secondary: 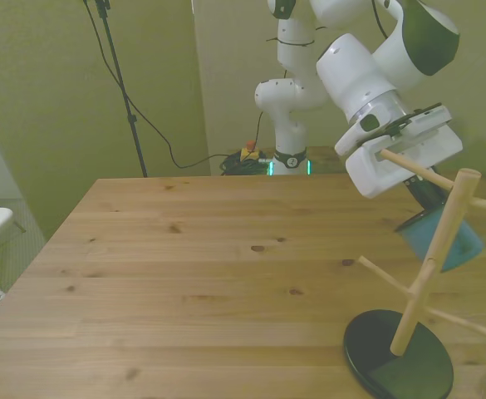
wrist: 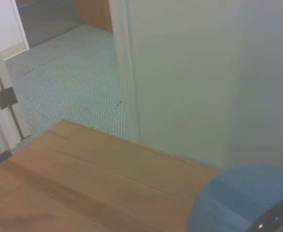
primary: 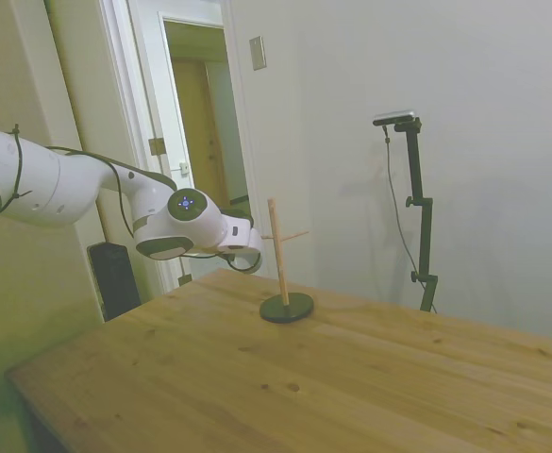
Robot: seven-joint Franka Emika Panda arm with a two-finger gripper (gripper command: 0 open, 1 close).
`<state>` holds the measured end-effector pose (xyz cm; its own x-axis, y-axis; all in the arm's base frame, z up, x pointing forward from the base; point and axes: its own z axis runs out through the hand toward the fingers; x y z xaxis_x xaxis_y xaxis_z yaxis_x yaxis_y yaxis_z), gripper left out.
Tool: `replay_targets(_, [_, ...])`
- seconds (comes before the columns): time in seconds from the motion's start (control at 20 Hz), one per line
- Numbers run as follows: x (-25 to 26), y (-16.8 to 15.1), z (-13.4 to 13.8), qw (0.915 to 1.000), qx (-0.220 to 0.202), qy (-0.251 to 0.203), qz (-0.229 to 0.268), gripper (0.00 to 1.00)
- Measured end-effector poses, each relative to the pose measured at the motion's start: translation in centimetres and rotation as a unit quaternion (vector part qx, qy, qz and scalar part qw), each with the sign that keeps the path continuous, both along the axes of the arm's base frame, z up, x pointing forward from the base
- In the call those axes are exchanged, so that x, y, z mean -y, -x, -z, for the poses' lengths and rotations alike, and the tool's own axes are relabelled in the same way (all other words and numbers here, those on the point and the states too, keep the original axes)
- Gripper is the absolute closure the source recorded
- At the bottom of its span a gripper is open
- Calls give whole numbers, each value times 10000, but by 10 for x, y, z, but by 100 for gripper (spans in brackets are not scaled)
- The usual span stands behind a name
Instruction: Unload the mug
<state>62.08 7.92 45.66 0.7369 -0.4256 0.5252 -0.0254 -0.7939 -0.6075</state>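
I see the mug in the air at the front view's right, just behind the wooden peg stand, under the gripper. A dark finger runs down to its rim, and the fingers are clamped on it. The stand sits near the table edge; the wrist view shows the mug blurred
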Motion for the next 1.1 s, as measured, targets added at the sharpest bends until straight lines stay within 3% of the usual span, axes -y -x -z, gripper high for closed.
replay_targets(0.55, [-35, 20, -4, 9996, 45, 77, -265, 100])
replay_targets(0.75, [-63, 33, 8, 9986, -53, 185, -490, 100])
replay_targets(0.9, [-80, 47, 27, 9967, -390, 464, -535, 100])
replay_targets(1.1, [-53, 65, 53, 9906, -1052, 857, -178, 100])
